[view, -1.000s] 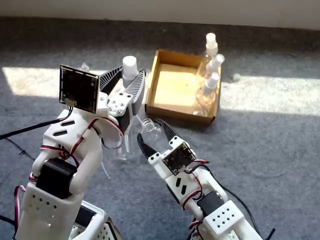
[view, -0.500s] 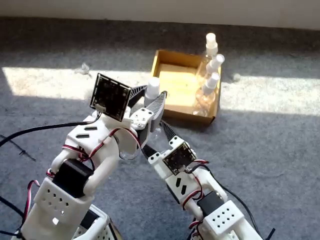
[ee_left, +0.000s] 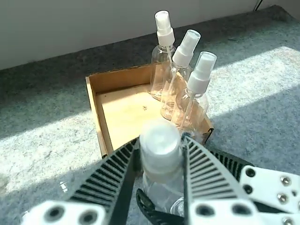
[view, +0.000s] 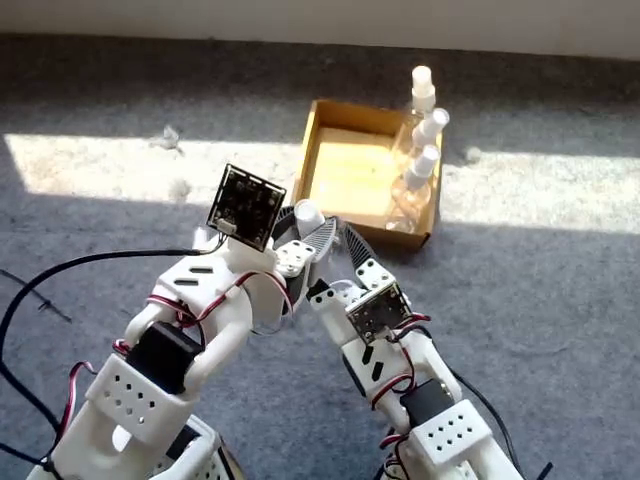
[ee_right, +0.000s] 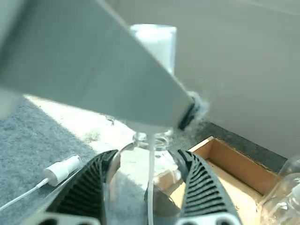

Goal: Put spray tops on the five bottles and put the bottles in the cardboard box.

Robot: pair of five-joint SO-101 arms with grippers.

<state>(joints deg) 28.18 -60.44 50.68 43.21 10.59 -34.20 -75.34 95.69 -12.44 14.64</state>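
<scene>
The spray top (ee_left: 161, 150) was held in the left gripper (ee_left: 161, 140), the fingers closed narrowly on its white cap, just in front of the near wall of the cardboard box (ee_left: 93, 105). Directly beneath it the clear bottle (ee_right: 164, 143) was clasped by the right gripper (ee_right: 149, 159), the fingers set around its body. The thin dip tube (ee_right: 151, 187) was seen passing down through the open neck.

The bottle was judged light, thin-walled and smooth, so likely to slip, or to flex if squeezed hard. It was judged best held around the body below the shoulder, and the top by its cap rather than by the pliant tube.

Three capped bottles (view: 420, 150) appeared to stand inside the box along one wall. A loose spray top (ee_right: 61, 171) lay on the carpet (view: 550, 300), well apart from the box.

The collar was not yet seated on the neck. The bare neck showed below a blurred grey part of the left arm (ee_right: 93, 70) in the right wrist view.
</scene>
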